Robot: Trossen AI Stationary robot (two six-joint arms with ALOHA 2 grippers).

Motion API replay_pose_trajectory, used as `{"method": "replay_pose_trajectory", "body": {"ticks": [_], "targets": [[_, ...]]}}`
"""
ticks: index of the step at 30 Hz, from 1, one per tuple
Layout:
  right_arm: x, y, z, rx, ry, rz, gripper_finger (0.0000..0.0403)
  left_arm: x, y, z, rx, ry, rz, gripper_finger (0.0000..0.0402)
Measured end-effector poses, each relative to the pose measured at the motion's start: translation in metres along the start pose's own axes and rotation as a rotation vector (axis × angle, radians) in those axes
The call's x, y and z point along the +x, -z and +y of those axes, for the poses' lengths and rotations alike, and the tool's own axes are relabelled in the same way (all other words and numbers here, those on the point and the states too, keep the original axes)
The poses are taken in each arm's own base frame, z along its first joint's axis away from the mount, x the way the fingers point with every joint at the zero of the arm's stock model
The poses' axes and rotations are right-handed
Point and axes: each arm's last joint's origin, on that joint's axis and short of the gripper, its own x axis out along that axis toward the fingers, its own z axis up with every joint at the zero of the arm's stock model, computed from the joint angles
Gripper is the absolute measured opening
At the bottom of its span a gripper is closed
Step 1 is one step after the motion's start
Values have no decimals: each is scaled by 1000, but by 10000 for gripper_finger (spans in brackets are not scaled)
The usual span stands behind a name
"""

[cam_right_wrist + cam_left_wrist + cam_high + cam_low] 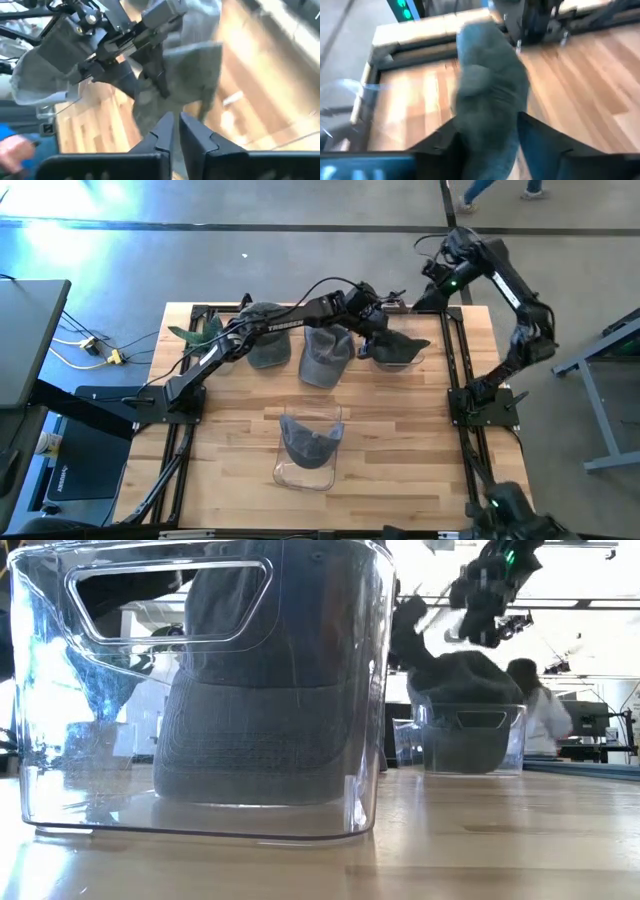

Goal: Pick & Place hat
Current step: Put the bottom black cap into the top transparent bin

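High view shows the grey hat point(396, 343) over the clear bin point(399, 361), upper centre-right. The left hand point(487, 135) pinches its limp, light cloth; grip crown fabric. The right hand point(174, 131) hovers nearly shut, empty.

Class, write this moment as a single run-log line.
task: place hat | left gripper: around hat over far bin | right gripper: close by, nearly shut, empty | near bin: holds a hat
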Motion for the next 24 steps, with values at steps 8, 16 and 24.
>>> {"method": "replay_pose_trajectory", "body": {"ticks": [8,16,24], "targets": [[5,33,43,-206,138,-25,145,-15,-9,3,-4,-14,-1,50],[50,78,43,-397,271,-16,226,-17,-6,8,-32,-97,39,10],[83,90,33,-416,297,-137,111,-17,-2,8,-121,-144,88,8]]}}
